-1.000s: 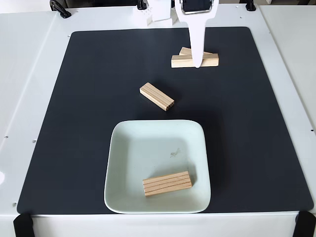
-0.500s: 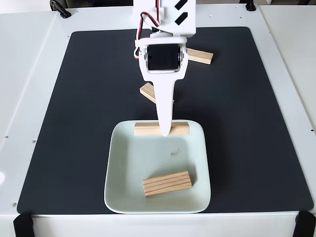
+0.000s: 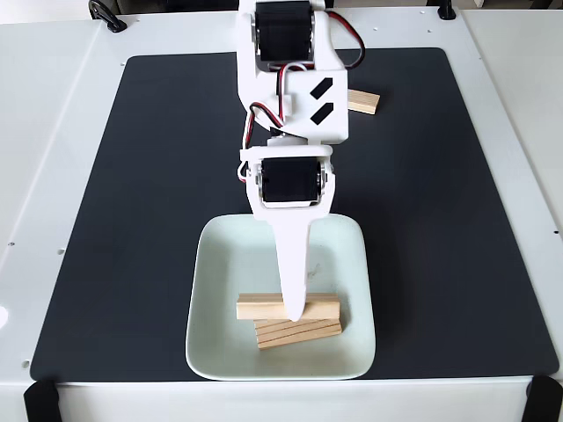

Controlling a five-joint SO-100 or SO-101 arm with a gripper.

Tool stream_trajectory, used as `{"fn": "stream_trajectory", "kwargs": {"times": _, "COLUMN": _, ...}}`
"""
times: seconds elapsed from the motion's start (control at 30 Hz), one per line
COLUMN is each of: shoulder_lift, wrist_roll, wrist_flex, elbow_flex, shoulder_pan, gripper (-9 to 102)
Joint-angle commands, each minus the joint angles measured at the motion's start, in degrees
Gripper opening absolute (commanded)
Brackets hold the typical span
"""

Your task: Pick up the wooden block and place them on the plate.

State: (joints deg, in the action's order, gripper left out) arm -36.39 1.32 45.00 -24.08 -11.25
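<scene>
Since the earlier shots the white printed arm has swung from the far end of the black mat right over to the near half of the pale mint-white square plate (image 3: 215, 264), bringing one small light pine wooden bar (image 3: 260, 307) with it. That bar was sitting against another at the back of the mat; now it hangs crosswise over the bar (image 3: 312, 331) already lying in the plate, overlapping it from this fixed view. Can't tell if the two are touching or if the carried one is just above.

Gripper (image 3: 294, 312) looks clamped on the middle of the bar, fingers narrow around it, though only one long white finger is properly visible from here, so I'm judging that from how the bar sits.

So we're at the drop-off step for this block. Next move, I'd guess: let go gently so it settles on the plate rather than tipping off the lower bar, then lift straight up. One more pine bar (image 3: 362, 102) pokes out behind the arm at the far end of the mat, so there's more to fetch.
</scene>
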Motion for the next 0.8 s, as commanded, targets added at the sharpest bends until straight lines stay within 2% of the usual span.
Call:
{"fn": "stream_trajectory", "kwargs": {"times": 0.0, "shoulder_lift": 1.41, "wrist_roll": -0.35, "wrist_flex": -0.88, "elbow_flex": 5.80, "shoulder_pan": 0.70, "gripper": 0}}
{"fn": "stream_trajectory", "kwargs": {"times": 0.5, "shoulder_lift": 4.66, "wrist_roll": -0.35, "wrist_flex": -0.18, "elbow_flex": 6.77, "shoulder_pan": 1.58, "gripper": 0}}
{"fn": "stream_trajectory", "kwargs": {"times": 0.77, "shoulder_lift": 4.31, "wrist_roll": -0.44, "wrist_flex": 1.49, "elbow_flex": 5.54, "shoulder_pan": 0.97, "gripper": 20}}
